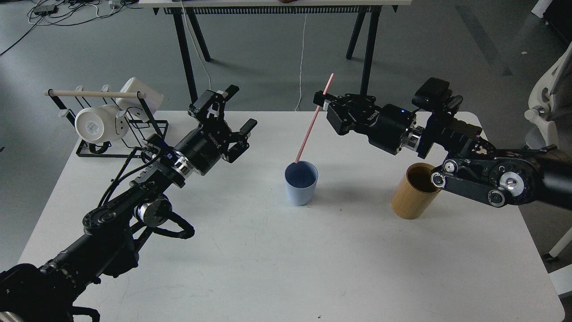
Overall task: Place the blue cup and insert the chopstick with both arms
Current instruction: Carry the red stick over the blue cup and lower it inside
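While our right gripper [322, 102] pinched the chopstick [313, 121] near its upper third, the chopstick slanted down so its lower tip sat just at the far rim of the blue cup [301, 183]. That cup stood upright near the middle of the white table [268, 268], with bare surface all around it. Our left gripper [232, 117] hung spread wide and empty, well left of the cup. A bamboo holder [412, 192] stood beneath our right arm, near the table's right edge.
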You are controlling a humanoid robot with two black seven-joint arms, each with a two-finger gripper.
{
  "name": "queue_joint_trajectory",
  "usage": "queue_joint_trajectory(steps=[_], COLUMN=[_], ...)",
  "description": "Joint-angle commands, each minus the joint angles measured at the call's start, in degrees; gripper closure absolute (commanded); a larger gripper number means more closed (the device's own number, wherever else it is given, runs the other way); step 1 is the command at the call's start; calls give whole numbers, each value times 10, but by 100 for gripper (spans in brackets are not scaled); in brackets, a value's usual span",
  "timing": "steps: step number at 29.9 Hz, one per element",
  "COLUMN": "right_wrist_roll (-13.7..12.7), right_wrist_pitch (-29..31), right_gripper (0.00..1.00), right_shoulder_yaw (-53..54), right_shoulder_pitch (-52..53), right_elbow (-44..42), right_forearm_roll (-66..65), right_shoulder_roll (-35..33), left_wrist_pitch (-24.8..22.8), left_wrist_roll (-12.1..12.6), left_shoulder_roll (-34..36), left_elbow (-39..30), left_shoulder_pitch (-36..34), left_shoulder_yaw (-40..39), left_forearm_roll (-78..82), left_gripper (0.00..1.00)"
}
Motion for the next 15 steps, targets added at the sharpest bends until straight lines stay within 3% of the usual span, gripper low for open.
queue_joint_trajectory(steps=[1, 11, 15], right_wrist_roll=[0, 0, 0], right_wrist_pitch=[0, -8, -9], right_gripper=[96, 94, 82], right_shoulder_yaw=[-4, -37, -37], right_shoulder_pitch=[-7, -20, -28], right_elbow=[-19, -44, -48], right_forearm_roll=[0, 0, 0], right_shoulder_roll=[22, 30, 32], left_wrist_pitch=[0, 0, 0], left_wrist_roll=[0, 0, 0], left_shoulder_roll=[0, 2, 1], left_elbow=[1, 1, 0], left_shoulder_pitch=[0, 1, 1], left_shoulder_yaw=[0, -1, -1], left_forearm_roll=[0, -1, -1], left_gripper=[2, 2, 2])
